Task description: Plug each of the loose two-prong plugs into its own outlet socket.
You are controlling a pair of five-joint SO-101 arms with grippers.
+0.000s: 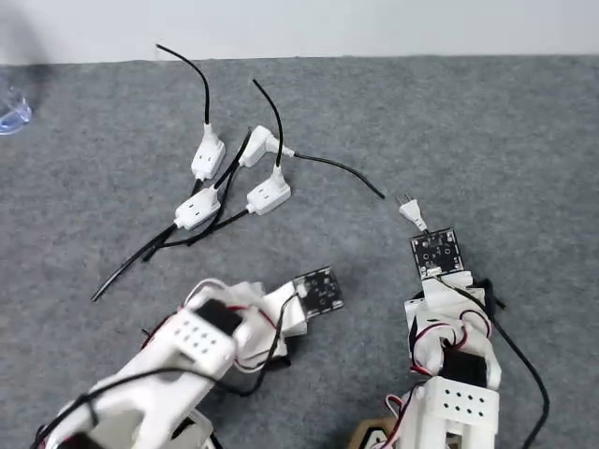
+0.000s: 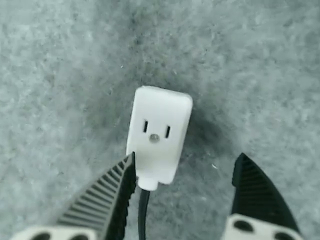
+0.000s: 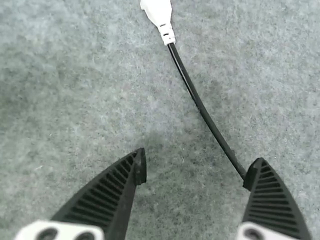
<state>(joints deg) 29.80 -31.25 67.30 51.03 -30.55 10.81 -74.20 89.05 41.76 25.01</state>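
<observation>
A loose white two-prong plug (image 1: 410, 212) lies on the grey carpet just beyond my right arm (image 1: 449, 318), its prongs pointing away. In the right wrist view the plug's rear end (image 3: 158, 15) is ahead, and its black cord (image 3: 200, 107) runs back to one fingertip. My right gripper (image 3: 200, 156) is open above bare carpet. A white outlet socket (image 2: 159, 135) lies face up with its black cord trailing toward the camera. My left gripper (image 2: 186, 159) is open around the socket's cord end, and one finger (image 2: 112, 192) touches its side.
Several white sockets and plugs (image 1: 234, 178) on black cords lie tangled at the back, left of centre. One cord end (image 1: 346, 170) reaches toward the loose plug. A clear bluish object (image 1: 11, 110) sits at the far left edge. My left arm (image 1: 215, 327) occupies the front left.
</observation>
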